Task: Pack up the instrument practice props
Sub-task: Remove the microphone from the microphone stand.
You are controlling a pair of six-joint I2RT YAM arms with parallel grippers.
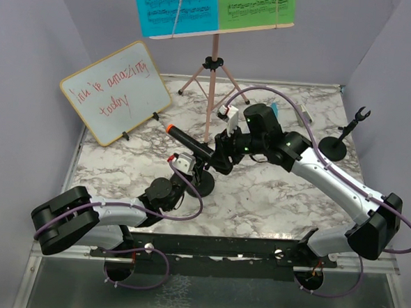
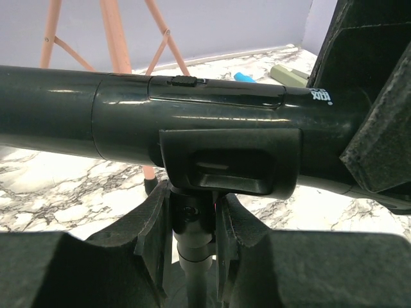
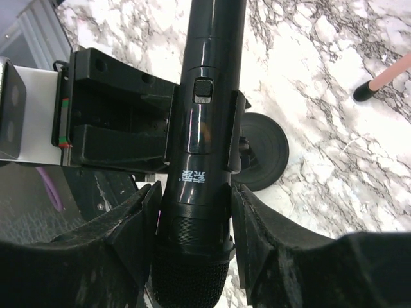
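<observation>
Overhead, one pink tripod music holder (image 1: 212, 70) is being shown standing at the back of the marble-patterned table (image 1: 272, 200). Two paper sheets are being carried on its tray: one blue music sheet (image 1: 174, 9) and one green music sheet (image 1: 256, 7). Two black round-based stands are being counted. The empty mic holder (image 1: 333, 148) is being seen at the right, well apart from the loaded mic holder (image 1: 205, 185) at the centre. One black tubular microphone (image 1: 192, 146) is being cradled in the loaded one. One yellow-framed whiteboard (image 1: 115, 92) is being propped at the left.

From the left wrist, the loaded holder's stem is being clamped by the left gripper (image 2: 192, 218).

From the right wrist, the microphone is being straddled by the half-open right gripper (image 3: 196, 199), just beside its mesh head.
</observation>
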